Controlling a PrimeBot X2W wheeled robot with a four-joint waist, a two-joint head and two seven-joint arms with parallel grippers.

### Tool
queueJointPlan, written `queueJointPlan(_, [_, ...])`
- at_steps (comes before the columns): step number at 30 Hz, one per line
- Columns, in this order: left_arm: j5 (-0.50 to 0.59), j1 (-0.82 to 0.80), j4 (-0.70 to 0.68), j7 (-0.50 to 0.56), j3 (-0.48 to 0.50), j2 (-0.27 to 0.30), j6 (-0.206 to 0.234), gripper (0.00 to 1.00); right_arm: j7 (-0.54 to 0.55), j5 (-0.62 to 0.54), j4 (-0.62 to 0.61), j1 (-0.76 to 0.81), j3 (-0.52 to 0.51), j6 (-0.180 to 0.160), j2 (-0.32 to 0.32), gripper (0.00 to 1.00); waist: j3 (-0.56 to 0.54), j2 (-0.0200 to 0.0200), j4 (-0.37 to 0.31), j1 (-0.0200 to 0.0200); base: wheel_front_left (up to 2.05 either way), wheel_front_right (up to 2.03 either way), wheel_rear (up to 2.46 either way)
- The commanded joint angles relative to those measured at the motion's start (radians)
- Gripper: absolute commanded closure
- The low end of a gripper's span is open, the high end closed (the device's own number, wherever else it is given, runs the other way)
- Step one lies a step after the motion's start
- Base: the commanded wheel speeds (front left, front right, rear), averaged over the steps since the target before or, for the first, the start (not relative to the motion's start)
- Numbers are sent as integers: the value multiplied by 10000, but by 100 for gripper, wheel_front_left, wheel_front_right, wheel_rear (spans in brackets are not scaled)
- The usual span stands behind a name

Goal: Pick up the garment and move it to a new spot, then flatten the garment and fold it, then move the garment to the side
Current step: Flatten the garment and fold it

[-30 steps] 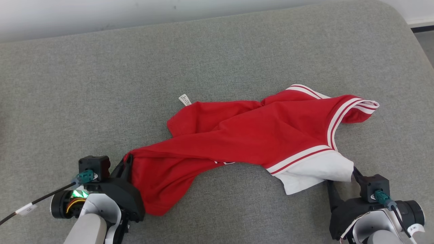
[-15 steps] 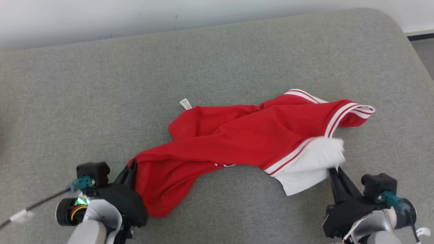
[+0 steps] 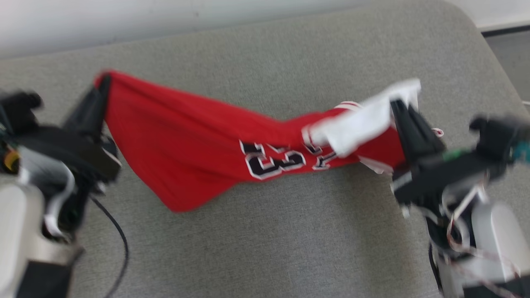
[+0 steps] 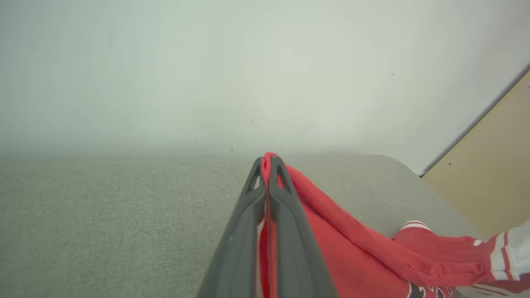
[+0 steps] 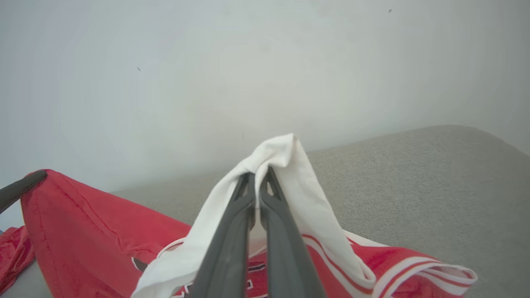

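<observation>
The garment [image 3: 186, 145] is a red jersey with white trim and black numbers, and it hangs stretched between both grippers above the grey cushion [image 3: 265, 244]. My left gripper [image 3: 103, 80] is shut on a red corner of it at the upper left; the left wrist view shows red cloth pinched between the fingers [image 4: 269, 163]. My right gripper [image 3: 399, 103] is shut on the white sleeve part [image 3: 364, 120] at the right; the right wrist view has white cloth draped over the fingertips [image 5: 258, 176]. The garment's middle sags down toward the cushion.
The grey cushion's rounded far-right corner [image 3: 463, 16] meets a pale wall [image 3: 124, 16] behind it. A dark strip of floor [image 3: 505, 45] lies beyond the right edge. A black cable [image 3: 120, 240] loops down from my left arm. A tan panel [image 4: 488, 165] stands at the right.
The right gripper closed on the white sleeve part. Both grippers then rose and moved away from me, lifting the garment off the cushion and stretching it; the numbers now show. The head camera shifted too.
</observation>
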Motion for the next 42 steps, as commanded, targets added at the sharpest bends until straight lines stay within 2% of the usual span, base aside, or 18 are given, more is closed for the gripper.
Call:
queueJointPlan(1, [-300, -678, 21, 93, 116, 53, -83, 100, 152, 389, 278, -937, 127, -23, 77, 100, 613, -2, -306, -1, 0, 0, 0])
queueJointPlan(3, [-463, -1347, 91, 223, 188, 272, -68, 100, 312, 676, 632, -1964, 295, -23, 150, 100, 996, -2, -428, -1, 0, 0, 0])
queueJointPlan(4, [-463, -1347, 91, 223, 188, 272, -68, 100, 312, 676, 632, -1964, 295, -23, 150, 100, 996, -2, -428, -1, 0, 0, 0])
queueJointPlan(7, [-313, -2529, 69, 283, 8, 661, -122, 100, 428, 635, 1331, -3681, 295, -23, 149, 100, 1685, -2, -598, -1, 0, 0, 0])
queueJointPlan(11, [-380, -4236, 105, -488, -29, 1053, -135, 100, 94, 360, 2559, -6014, -17, -23, 311, 100, 2604, -2, -866, -1, 0, 0, 0])
queueJointPlan(12, [-564, -5153, 237, -784, -92, 1221, -144, 100, -262, 323, 3254, -7167, -356, -23, 409, 100, 3048, -2, -1005, -1, 0, 0, 0])
queueJointPlan(16, [-780, -6964, 759, -1398, 189, 1293, -114, 100, -1157, 372, 4507, -9354, -933, -22, 486, 100, 3919, -2, -1229, -1, 0, 0, 0])
queueJointPlan(22, [-175, -9372, 1467, -2223, 104, 1455, -125, 100, -3177, 1243, 6329, -12052, -1799, -23, 485, 100, 4663, -2, -1612, -1, 0, 0, 0])
queueJointPlan(25, [2, -10565, 1698, -2644, -72, 1361, -131, 100, -4147, 1504, 6907, -13258, -2411, -23, 473, 100, 4919, -2, -1667, -1, 0, 0, 0])
queueJointPlan(29, [201, -11731, 2049, -3245, -396, 1368, -130, 100, -4773, 1464, 7200, -14340, -2989, -23, 486, 100, 5072, -2, -1675, -1, 0, 0, 0])
queueJointPlan(34, [362, -12597, 2159, -4031, -1059, 1694, -134, 100, -4930, 960, 7120, -14778, -3156, -23, 472, 100, 5225, -2, -1638, -1, 0, 0, 0])
queueJointPlan(37, [418, -12578, 2295, -4269, -1542, 2148, -135, 100, -4946, 619, 7088, -14500, -3070, -23, 477, 100, 5378, -2, -1557, -1, 0, 0, 0])
queueJointPlan(42, [-86, -11447, 2513, -4571, -2300, 2876, -137, 100, -4956, 309, 7066, -13514, -2279, -23, 480, 100, 5443, -2, -1327, -1, 0, 0, 0])
